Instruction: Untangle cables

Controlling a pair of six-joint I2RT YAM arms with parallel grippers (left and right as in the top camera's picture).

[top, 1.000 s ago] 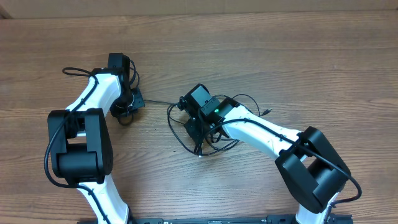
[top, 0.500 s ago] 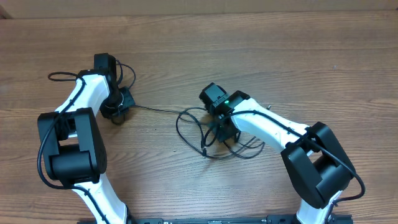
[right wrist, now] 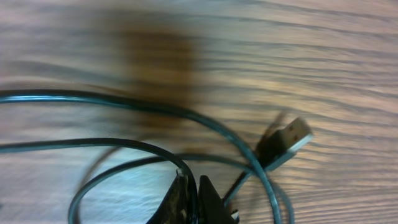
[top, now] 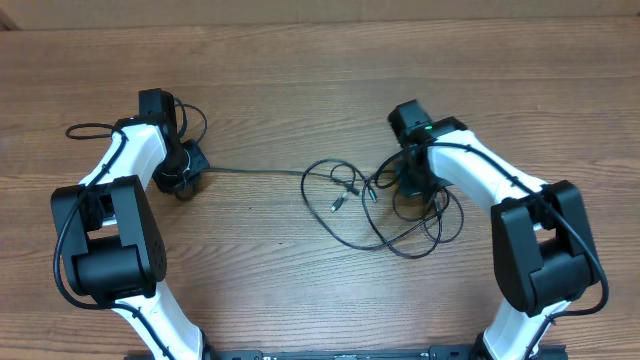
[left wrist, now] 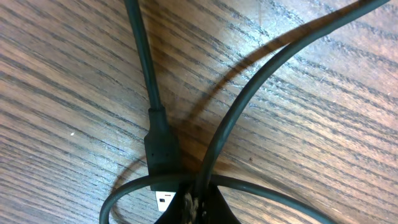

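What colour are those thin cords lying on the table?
The cables are black, seen best in the overhead view.

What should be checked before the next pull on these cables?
1. Grip of left gripper: shut on a cable, ok.
2. Grip of right gripper: shut on a cable, ok.
3. Strand from left gripper to the tangle: straight, ok.
4. Tangle opened out: not ok, loops overlap beside right gripper.
5. Plugs free of the loops: not ok, they lie among them.
6. Both grippers on separate cables: cannot tell.
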